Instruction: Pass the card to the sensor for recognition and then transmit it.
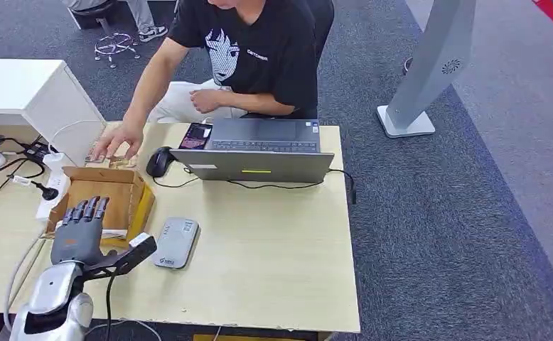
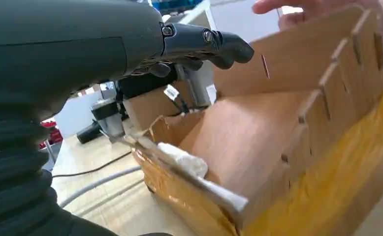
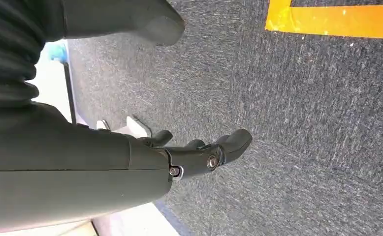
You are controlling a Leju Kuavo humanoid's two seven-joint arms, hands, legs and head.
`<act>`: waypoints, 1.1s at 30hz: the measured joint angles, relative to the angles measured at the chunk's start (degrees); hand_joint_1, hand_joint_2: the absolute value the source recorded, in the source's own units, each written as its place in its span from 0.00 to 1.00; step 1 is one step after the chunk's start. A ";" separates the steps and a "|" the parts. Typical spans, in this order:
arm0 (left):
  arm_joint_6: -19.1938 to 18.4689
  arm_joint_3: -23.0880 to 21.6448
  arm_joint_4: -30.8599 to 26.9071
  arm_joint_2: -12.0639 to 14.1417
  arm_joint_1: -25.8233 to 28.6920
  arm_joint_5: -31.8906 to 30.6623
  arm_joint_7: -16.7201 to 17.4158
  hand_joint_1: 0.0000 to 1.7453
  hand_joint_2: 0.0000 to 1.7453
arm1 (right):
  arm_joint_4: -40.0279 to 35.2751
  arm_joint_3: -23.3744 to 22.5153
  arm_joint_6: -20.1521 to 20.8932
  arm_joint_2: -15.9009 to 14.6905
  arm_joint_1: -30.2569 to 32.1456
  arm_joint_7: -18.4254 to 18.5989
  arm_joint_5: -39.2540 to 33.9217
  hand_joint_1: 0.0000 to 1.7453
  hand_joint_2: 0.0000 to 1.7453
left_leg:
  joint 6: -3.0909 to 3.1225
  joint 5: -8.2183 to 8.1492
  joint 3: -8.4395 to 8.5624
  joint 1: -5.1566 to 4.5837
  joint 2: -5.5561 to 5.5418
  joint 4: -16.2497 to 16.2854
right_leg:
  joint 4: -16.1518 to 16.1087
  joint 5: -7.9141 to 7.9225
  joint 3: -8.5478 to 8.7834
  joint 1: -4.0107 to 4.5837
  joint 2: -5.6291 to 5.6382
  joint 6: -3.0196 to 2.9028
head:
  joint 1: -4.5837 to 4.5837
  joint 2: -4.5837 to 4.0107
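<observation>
Trouble could start at the cardboard box (image 1: 121,199), which sits at nine o'clock on the surface (image 1: 274,249). The left hand (image 1: 80,231) hovers over its near edge, fingers spread and empty. A card cannot be made out inside; only white wrapping (image 2: 187,164) shows. The person's hand (image 1: 116,145) rests by the box's far side, so reaching in risks a collision. The sensor (image 1: 176,242) lies just beside the box at three o'clock. The right hand (image 3: 199,155) hangs loosely open over the carpet.
</observation>
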 joint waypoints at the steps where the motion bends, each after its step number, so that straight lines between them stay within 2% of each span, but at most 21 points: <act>1: -0.61 0.00 0.00 0.00 0.02 0.00 -0.33 0.00 1.00 | 0.00 0.00 0.02 0.00 0.00 0.00 0.00 0.00 1.00 | 0.00 0.00 0.00 0.00 0.00 0.00 | 0.00 0.00 0.00 0.00 0.00 0.00 | 0.00 0.00; 9: -2.22 0.00 0.00 -0.09 0.04 0.00 -1.03 0.06 1.00 | 0.00 0.00 0.00 0.00 0.00 0.00 -0.35 0.00 1.00 | 0.00 0.00 0.00 0.00 0.00 0.00 | 0.00 0.00 0.00 0.00 0.00 0.00 | 0.00 0.00; 16: -2.12 0.00 0.00 -0.24 0.03 0.00 -1.01 0.19 1.00 | 0.00 -0.02 0.00 0.00 0.00 0.00 -0.48 0.00 1.00 | 0.00 0.00 0.00 0.00 0.00 0.00 | 0.00 0.00 0.00 0.00 0.00 0.00 | 0.00 0.00; 22: -2.03 0.00 -0.11 -0.61 0.03 0.02 -0.92 0.22 1.00 | 0.00 -0.02 -0.04 0.00 -0.01 0.00 -0.53 0.00 1.00 | 0.00 0.00 0.00 0.00 0.00 0.00 | 0.00 0.00 0.00 0.00 0.00 0.00 | 0.00 0.00; 24: -1.98 0.00 -0.15 -0.72 0.00 0.00 -0.92 0.33 1.00 | 0.00 -0.02 -0.04 0.00 0.00 0.02 -0.50 0.00 1.00 | 0.00 0.00 0.00 0.00 0.00 0.00 | 0.00 0.00 0.00 0.00 0.00 0.00 | 0.00 0.00; 28: -1.79 0.00 -0.15 -0.96 -0.02 0.00 -0.92 0.35 1.00 | 0.00 -0.02 -0.04 0.00 0.00 0.02 -0.48 0.00 1.00 | 0.00 0.00 0.00 0.00 0.00 0.00 | 0.00 0.00 0.00 0.00 0.00 0.00 | 0.00 0.00; 30: -1.75 0.00 -0.15 -1.05 -0.02 0.00 -0.94 0.50 1.00 | 0.00 -0.02 -0.11 0.00 -0.01 0.02 -0.48 0.00 1.00 | 0.00 0.00 0.00 0.00 0.00 0.00 | 0.00 0.00 0.00 0.00 0.00 0.00 | 0.00 0.00; 31: -1.74 0.00 -0.15 -1.07 -0.02 0.00 -0.94 0.53 1.00 | 0.00 -0.02 -0.13 0.00 -0.01 0.02 -0.48 0.00 1.00 | 0.00 0.00 0.00 0.00 0.00 0.00 | 0.00 0.00 0.00 0.00 0.00 0.00 | 0.00 0.00; 33: -1.72 0.00 -0.17 -1.09 -0.02 0.02 -0.94 0.53 1.00 | 0.00 -0.02 -0.15 0.00 0.00 0.02 -0.48 0.00 1.00 | 0.00 0.00 0.00 0.00 0.00 0.00 | 0.00 0.00 0.00 0.00 0.00 0.00 | 0.00 0.00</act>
